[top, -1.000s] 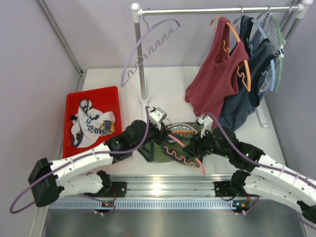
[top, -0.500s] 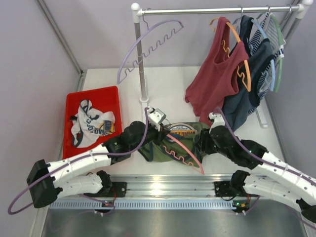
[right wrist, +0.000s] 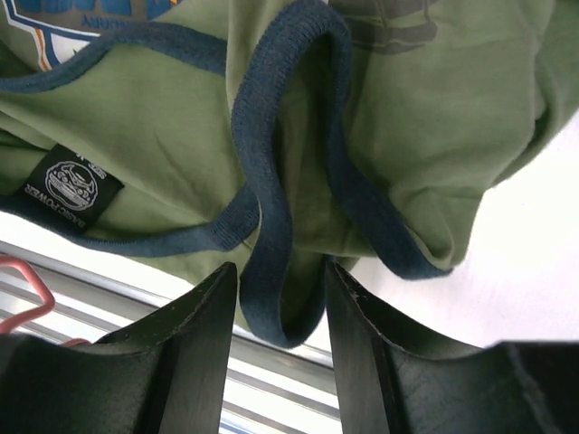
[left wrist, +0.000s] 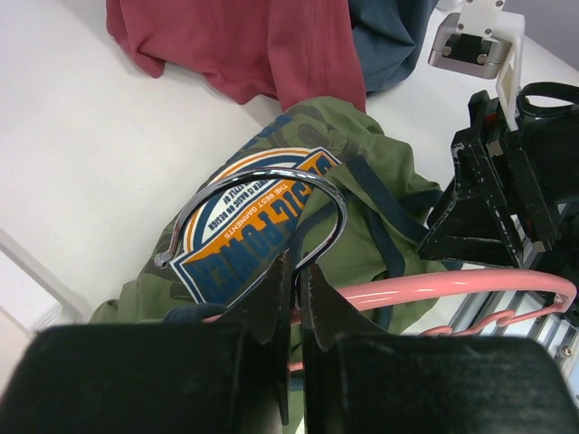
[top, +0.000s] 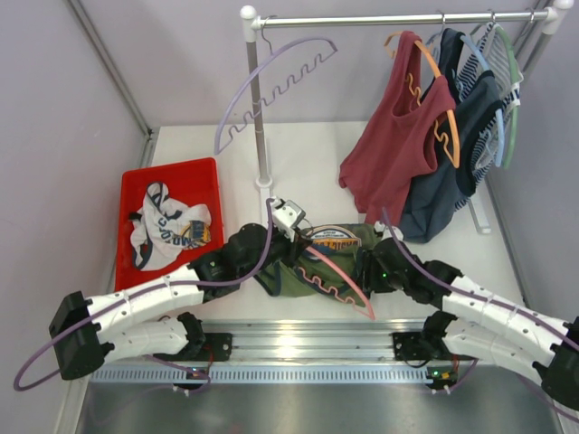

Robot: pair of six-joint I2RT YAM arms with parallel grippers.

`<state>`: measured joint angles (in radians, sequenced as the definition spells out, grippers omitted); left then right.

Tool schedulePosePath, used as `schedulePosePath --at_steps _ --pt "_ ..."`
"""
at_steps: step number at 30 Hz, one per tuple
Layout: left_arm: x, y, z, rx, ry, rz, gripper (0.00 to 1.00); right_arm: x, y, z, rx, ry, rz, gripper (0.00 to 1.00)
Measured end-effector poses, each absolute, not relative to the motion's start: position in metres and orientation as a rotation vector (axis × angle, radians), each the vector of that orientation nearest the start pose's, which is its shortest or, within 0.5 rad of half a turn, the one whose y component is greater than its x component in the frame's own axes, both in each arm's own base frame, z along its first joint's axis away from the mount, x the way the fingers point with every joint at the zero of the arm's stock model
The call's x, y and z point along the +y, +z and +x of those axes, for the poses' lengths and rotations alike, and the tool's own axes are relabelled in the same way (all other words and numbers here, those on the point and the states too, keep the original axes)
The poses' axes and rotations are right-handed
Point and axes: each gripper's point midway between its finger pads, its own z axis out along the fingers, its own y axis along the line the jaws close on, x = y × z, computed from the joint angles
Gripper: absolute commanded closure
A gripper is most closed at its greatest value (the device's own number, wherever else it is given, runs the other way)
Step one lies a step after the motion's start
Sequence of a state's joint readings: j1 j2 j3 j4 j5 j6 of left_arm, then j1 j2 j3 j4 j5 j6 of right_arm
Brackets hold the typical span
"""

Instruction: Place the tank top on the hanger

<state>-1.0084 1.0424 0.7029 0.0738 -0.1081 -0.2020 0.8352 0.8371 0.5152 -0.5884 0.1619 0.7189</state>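
A robot lab cell: bare grey panel walls (top: 54, 181) enclose a white bench (top: 308, 154), two arms (top: 145, 303) bolted to an aluminium rail (top: 308, 348) at its near edge.

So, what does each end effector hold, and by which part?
The left end effector holds the hanger at its hook's base. The right end effector straddles a strap of the top; whether it grips cannot be told.
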Motion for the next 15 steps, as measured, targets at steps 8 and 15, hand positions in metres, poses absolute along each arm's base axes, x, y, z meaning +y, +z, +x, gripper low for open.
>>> schedulePosePath --at_steps 8,15 --pt "-0.303 0.212 0.208 1.779 -0.719 0.654 1.00 0.177 0.075 0.170 2.473 0.561 -0.019 0.85" --pt "-0.291 0.219 0.220 1.767 -0.648 0.572 1.00 0.163 0.059 0.167 2.480 0.596 0.062 1.00"
